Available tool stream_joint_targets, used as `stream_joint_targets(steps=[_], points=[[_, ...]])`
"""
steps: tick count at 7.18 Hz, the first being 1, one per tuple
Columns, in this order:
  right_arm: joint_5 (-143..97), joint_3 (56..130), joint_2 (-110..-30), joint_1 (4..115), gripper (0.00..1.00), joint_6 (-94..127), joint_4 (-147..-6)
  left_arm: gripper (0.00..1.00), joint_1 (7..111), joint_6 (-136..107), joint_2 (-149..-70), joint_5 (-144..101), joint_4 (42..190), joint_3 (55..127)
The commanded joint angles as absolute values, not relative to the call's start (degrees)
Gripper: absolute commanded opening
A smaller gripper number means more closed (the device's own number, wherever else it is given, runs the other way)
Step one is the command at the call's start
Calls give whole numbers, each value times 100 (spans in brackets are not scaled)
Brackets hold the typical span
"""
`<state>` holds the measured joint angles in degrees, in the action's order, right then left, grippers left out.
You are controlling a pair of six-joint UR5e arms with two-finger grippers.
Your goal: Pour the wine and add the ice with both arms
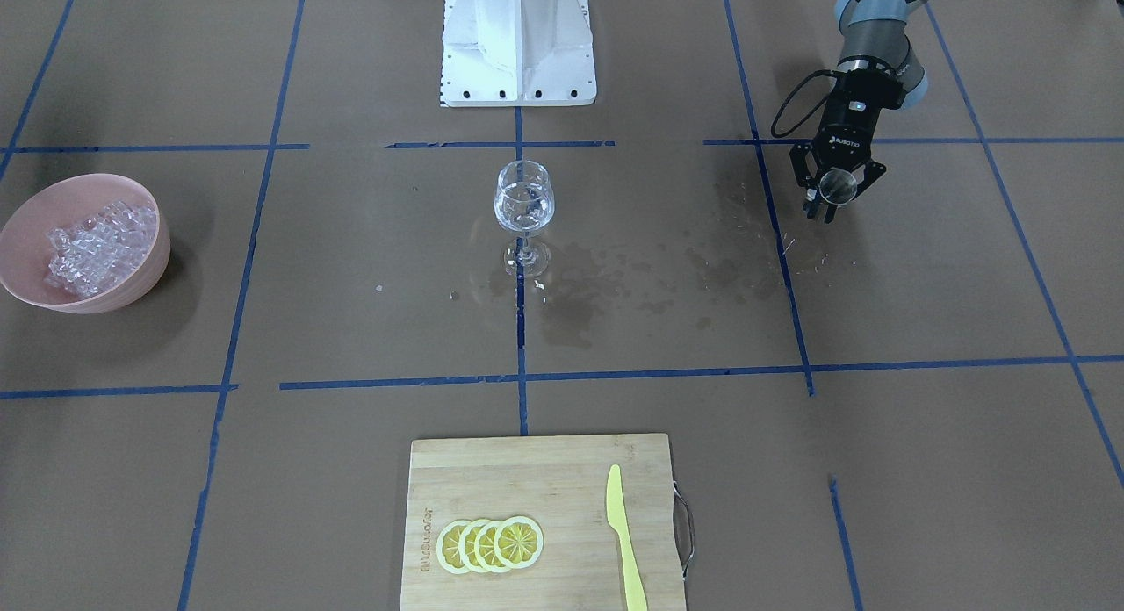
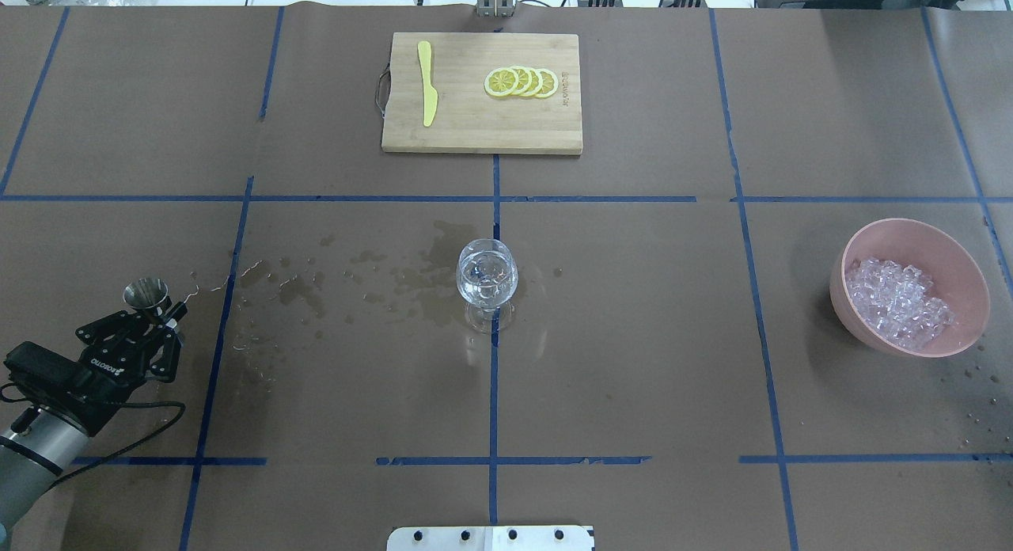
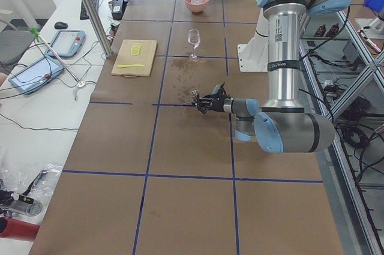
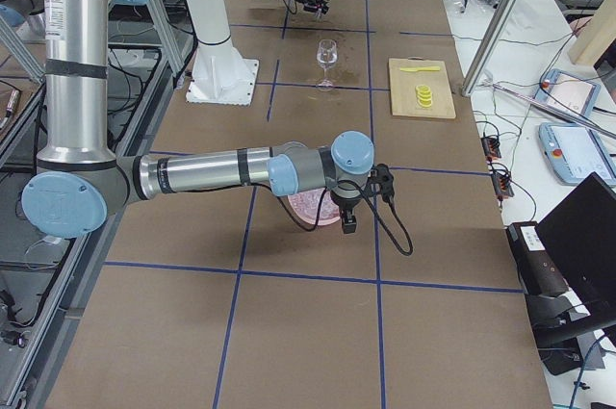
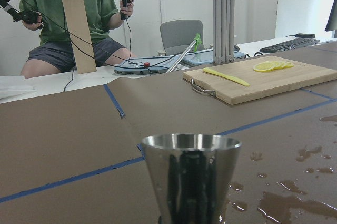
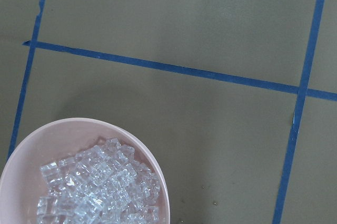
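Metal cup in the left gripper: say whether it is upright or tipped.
Upright: the metal cup sits mouth-up, rim level, in the left gripper.

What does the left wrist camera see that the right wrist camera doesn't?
Only the left wrist view shows the metal cup up close, the cutting board with lemon slices and a yellow knife, wet spills and a seated person. Only the right wrist view shows the pink bowl of ice. Both show the brown table with blue tape lines.
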<state>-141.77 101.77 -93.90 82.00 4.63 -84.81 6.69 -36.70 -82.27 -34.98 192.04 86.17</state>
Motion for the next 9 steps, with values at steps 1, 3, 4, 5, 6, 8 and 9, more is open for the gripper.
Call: stream_joint_targets(steps=[1, 3, 4, 5, 6, 8, 9], points=[[-14177, 10204, -9404, 8200, 100, 466, -8481, 31, 668, -3674, -8227, -3498, 19204, 8613], [-14177, 10213, -9413, 8200, 100, 466, -8481, 38, 668, -3674, -8227, -3498, 19204, 8613], [-14177, 10204, -9413, 8200, 100, 466, -8481, 39, 668, -3674, -8227, -3498, 19204, 8613], [-14177, 10195, -9413, 8200, 100, 466, -8481, 39, 668, -3674, -8227, -3498, 19204, 8587], [-14177, 10187, -9413, 8200, 100, 457, -8481, 39, 668, -3674, -8227, -3498, 19204, 8570], [-14177, 10195, -9413, 8200, 100, 466, -8481, 39, 659, -3683, -8227, -3507, 19213, 8569], [-14177, 10195, -9413, 8200, 100, 475, -8481, 39, 659, -3709, -8227, -3533, 19222, 8578]])
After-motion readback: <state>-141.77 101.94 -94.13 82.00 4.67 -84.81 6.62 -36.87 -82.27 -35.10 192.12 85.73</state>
